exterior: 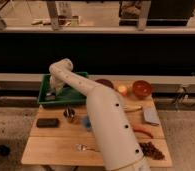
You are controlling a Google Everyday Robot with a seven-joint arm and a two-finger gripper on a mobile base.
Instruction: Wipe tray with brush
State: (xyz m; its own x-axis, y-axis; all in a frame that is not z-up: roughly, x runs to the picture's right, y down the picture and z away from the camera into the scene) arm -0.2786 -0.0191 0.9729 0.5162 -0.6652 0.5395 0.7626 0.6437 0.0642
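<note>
- Gripper [52,92] sat low inside the tray [68,98], at its left end. The white arm [108,125] rose from the near edge of the scene, bent above the tray's far rim and angled down into it.
- Its jaws were clenched, and the small pale brush [50,95] showed just under them against the tray floor. I judged the brush to be in the grasp, though the contact itself was too small to make out.
- The green tray stood at the far left corner of the wooden surface [51,146], with its long side running left to right.
- Step in hand, as I judged it: the wipe itself. The brush was down at the left of the floor, and most of the green floor lay to its right.
- The next move probably called for a steady drag of the brush to the right along the floor, kept pressed down and level. It would need to stop short of the sloping right wall, so the tray was not shoved toward the dark bowl [105,82] near that end.
- On the near side of the tray lay 1 black block [47,122] and 1 metal cup [69,114], both apart from it and no part of the wipe.
- No brand, label or writing could be read anywhere in view.
</note>
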